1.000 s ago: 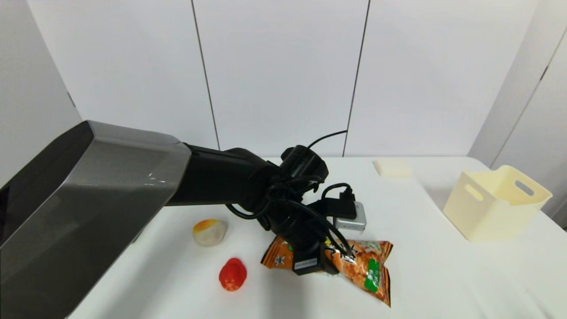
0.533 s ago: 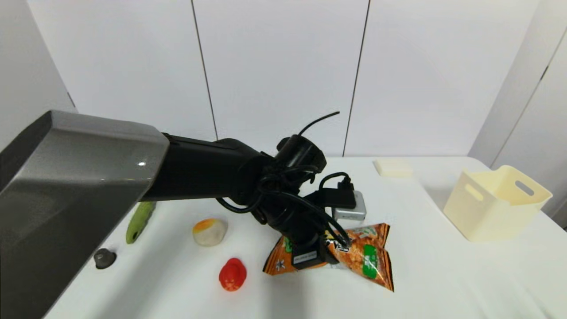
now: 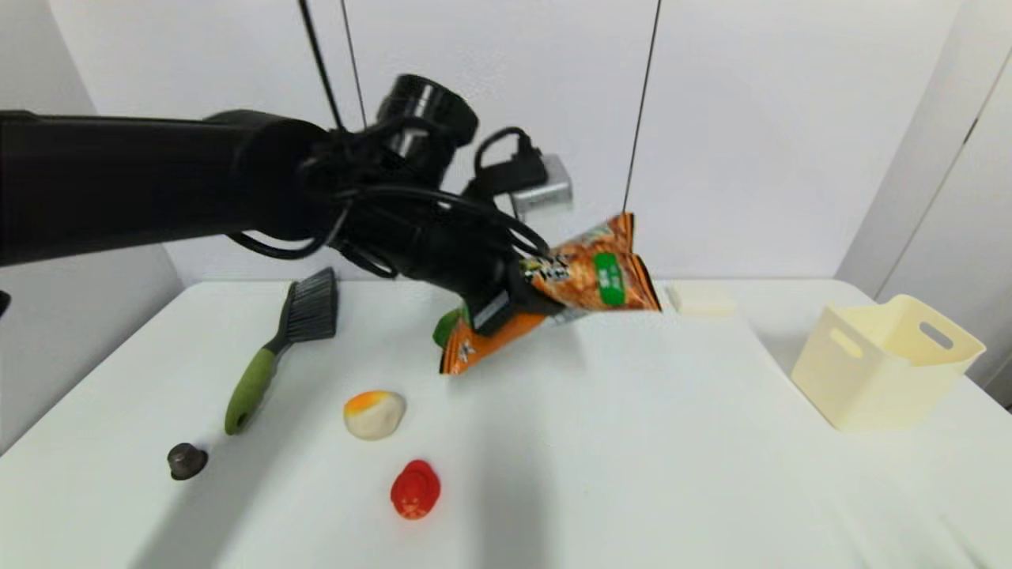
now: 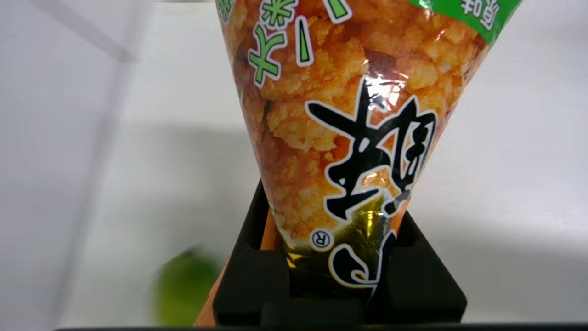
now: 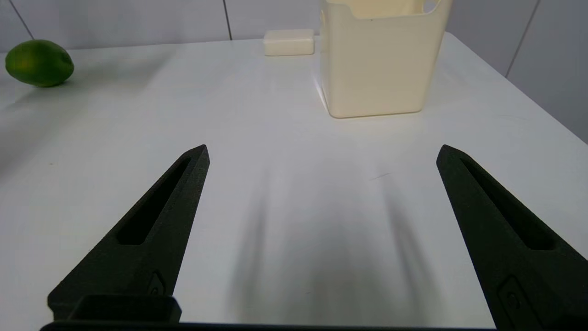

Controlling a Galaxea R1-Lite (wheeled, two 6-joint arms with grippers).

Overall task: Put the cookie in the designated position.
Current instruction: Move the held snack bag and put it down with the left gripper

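**Inspector A:** Begin with the largest item.

**Inspector B:** The white table (image 3: 672, 474). Above it, the black left arm reaches in from the robot's left. The left gripper (image 3: 514, 296) is clamped narrowly on the cookie (image 3: 589, 276), a long crinkly orange snack bag with a green label and pictured golden snacks. The left wrist view shows the bag's pinched middle squeezed between the black fingers (image 4: 257, 280).

**Inspector A:** Position of the bag?

**Inspector B:** Airborne, clear of the tabletop, tilted: one end points down toward the robot's left, the other up toward its right. It hangs over the far middle of the table.

**Inspector A:** The other arm?

**Inspector B:** The right gripper (image 5: 321, 151) hovers low over bare tabletop, fingers spread wide, holding nothing.

**Inspector A:** Remaining items, in descending size.

**Inspector B:** A cream plastic basket with handle slots (image 3: 885, 363) at the robot's right. A brush with dark bristles and green handle (image 3: 277, 348) at its left. A flat cream pad (image 3: 700, 299) at the far edge. A green rounded fruit (image 5: 39, 62), partly hidden behind the bag in the head view. An orange-and-white rounded lump (image 3: 374, 413). A small red object (image 3: 415, 488). A small dark knob (image 3: 186, 461).
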